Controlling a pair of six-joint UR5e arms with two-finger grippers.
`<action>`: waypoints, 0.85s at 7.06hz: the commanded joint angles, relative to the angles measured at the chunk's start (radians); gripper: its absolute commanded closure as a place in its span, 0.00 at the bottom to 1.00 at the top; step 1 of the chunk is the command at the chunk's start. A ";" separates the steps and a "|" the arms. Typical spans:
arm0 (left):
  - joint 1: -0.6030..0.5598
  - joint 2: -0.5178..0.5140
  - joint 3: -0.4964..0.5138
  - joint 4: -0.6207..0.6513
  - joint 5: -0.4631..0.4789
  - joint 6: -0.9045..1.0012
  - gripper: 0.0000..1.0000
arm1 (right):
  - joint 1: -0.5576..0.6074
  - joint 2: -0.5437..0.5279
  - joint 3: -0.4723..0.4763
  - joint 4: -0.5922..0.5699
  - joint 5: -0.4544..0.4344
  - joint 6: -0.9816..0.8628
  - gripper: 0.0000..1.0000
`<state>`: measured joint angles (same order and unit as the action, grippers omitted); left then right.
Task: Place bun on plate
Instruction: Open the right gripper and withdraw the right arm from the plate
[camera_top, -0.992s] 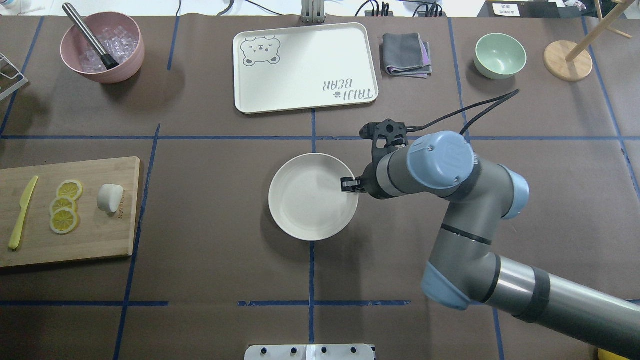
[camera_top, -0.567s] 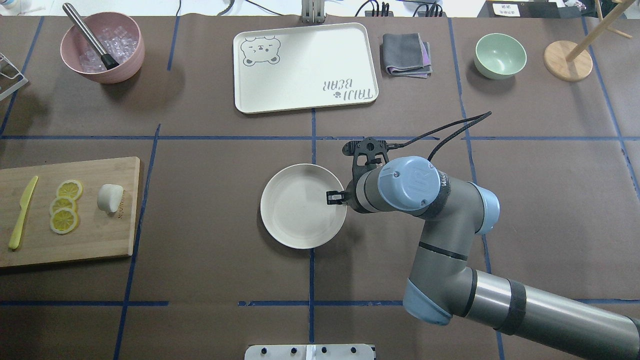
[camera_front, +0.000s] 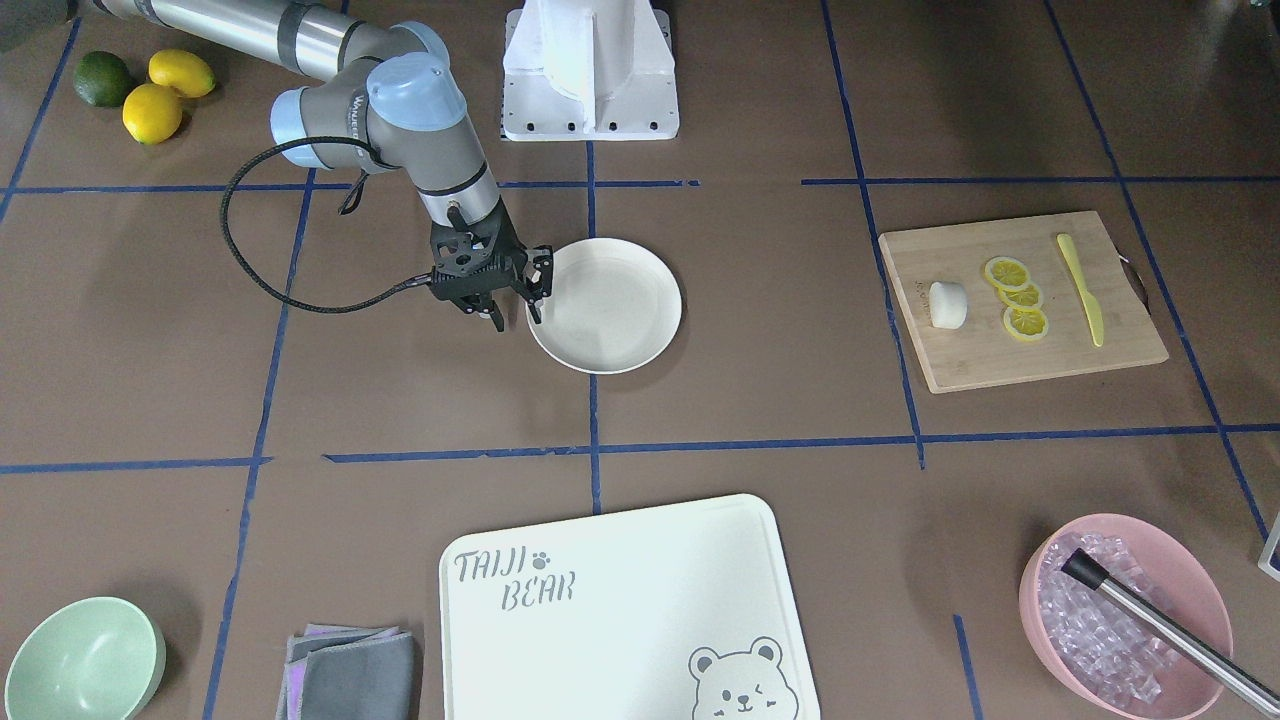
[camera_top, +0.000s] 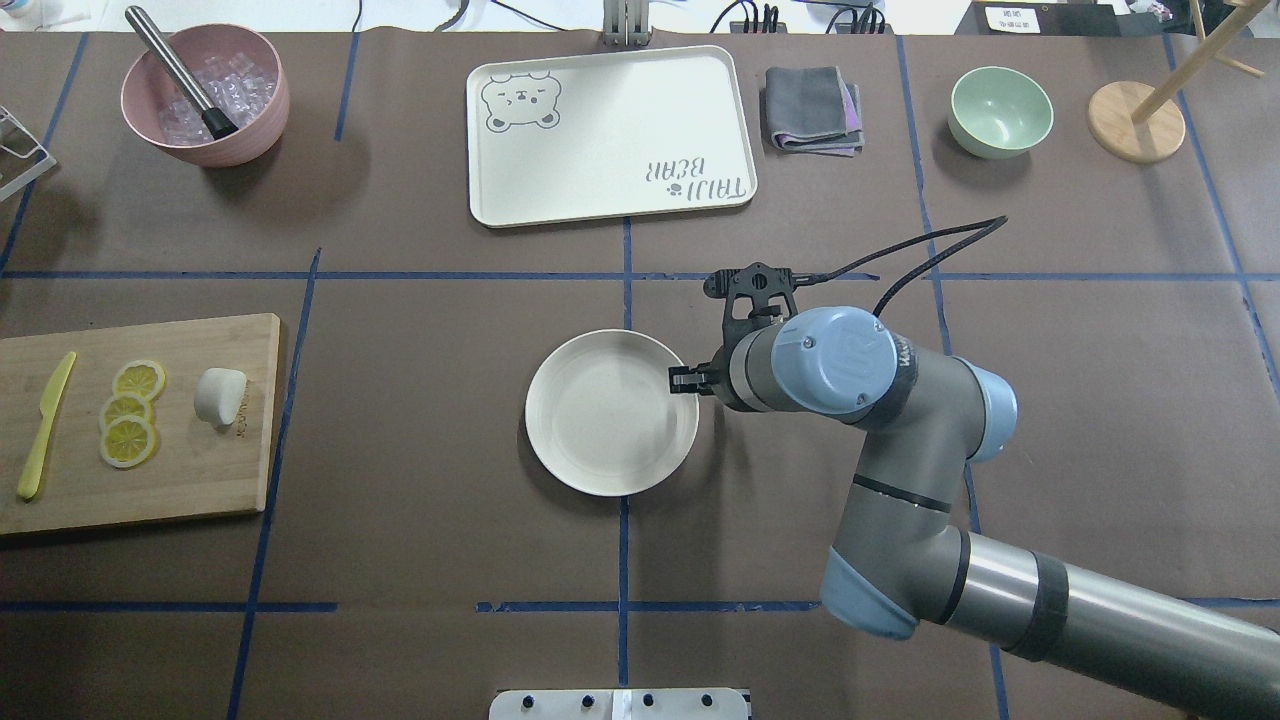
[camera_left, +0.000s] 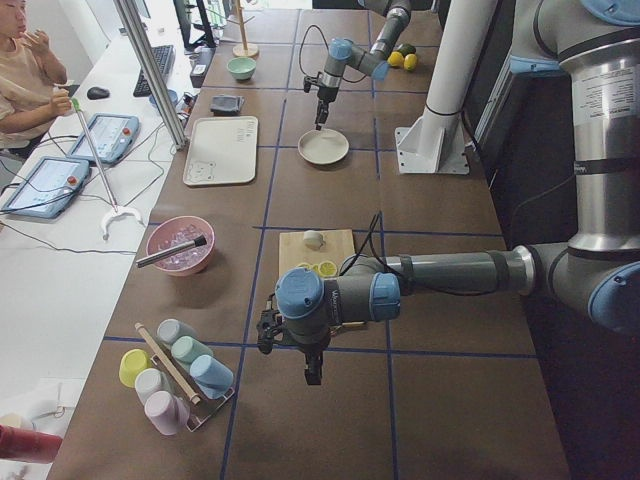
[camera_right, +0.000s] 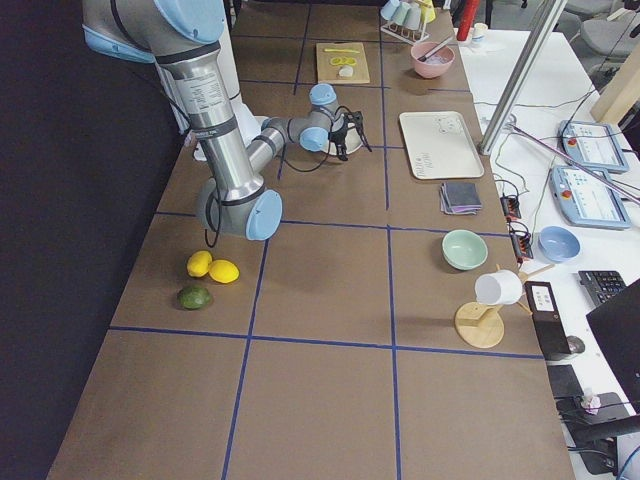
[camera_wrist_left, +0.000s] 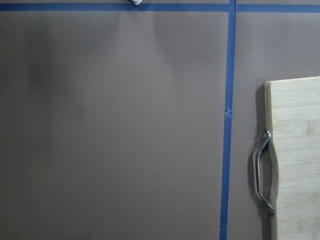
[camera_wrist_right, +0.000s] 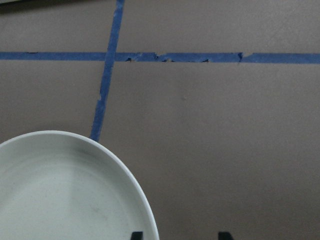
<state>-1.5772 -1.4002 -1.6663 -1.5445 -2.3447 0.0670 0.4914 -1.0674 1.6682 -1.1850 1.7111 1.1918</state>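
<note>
The bun (camera_top: 220, 395) is a small white lump lying on the wooden cutting board (camera_top: 180, 470) at the table's left, also seen as the bun (camera_front: 948, 304) in the front-facing view. The cream plate (camera_top: 600, 420) sits at the table's middle. My right gripper (camera_top: 685, 380) points down at the plate's right rim, open, its fingertips either side of the rim (camera_wrist_right: 145, 215). My left gripper (camera_left: 313, 378) hangs over bare table beside the board's handle end. It shows only in the left side view, so I cannot tell whether it is open or shut.
Lemon slices (camera_top: 128, 412) and a yellow knife (camera_top: 45, 425) share the board. At the back are a pink bowl of ice (camera_top: 205, 95), the bear-printed tray (camera_top: 610, 135), a grey cloth (camera_top: 812, 110), a green bowl (camera_top: 1000, 110) and a wooden stand (camera_top: 1135, 120).
The plate slid left and toward the robot with my right gripper at its rim. The gripper then drew back a little to the right.
</note>
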 joint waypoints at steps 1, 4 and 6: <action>0.000 0.000 -0.016 0.001 0.004 0.004 0.00 | 0.180 -0.012 0.085 -0.190 0.184 -0.158 0.00; 0.003 -0.031 -0.024 0.001 0.045 -0.004 0.00 | 0.387 -0.146 0.353 -0.549 0.263 -0.588 0.00; 0.002 -0.062 -0.029 -0.002 0.073 -0.004 0.00 | 0.610 -0.282 0.331 -0.575 0.350 -0.955 0.00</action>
<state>-1.5750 -1.4494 -1.6915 -1.5427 -2.2833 0.0628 0.9678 -1.2639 2.0059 -1.7373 2.0086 0.4541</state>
